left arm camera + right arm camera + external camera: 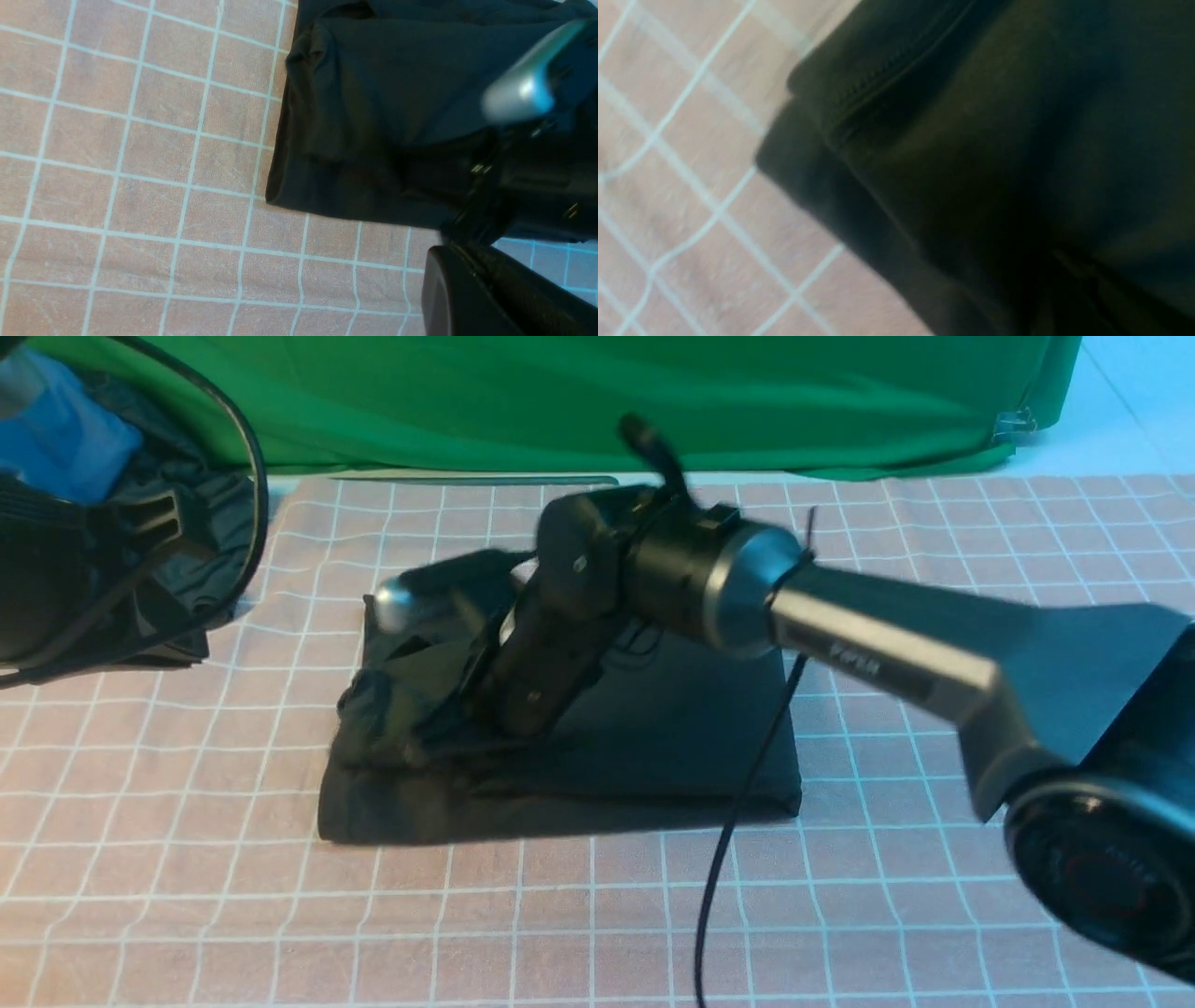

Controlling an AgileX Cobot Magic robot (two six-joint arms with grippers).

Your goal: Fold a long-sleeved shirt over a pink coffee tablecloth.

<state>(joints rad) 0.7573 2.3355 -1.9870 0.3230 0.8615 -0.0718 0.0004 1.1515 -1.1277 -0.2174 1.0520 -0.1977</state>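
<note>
A: Where's the long-sleeved shirt (597,747)?
B: Folded at the middle of the pink coffee tablecloth (934,859), long axis left-right.
A: Jaws?
B: Right gripper (439,728) closed, down on the shirt's left end; left gripper (467,280) closed, empty, beside it.

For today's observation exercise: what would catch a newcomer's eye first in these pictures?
First, the right arm sweeping in from the right, its right gripper down on the near-left part of the black long-sleeved shirt, which lies folded mid-table on the pink coffee tablecloth. Behind, bright green fabric spans the back edge.
</note>
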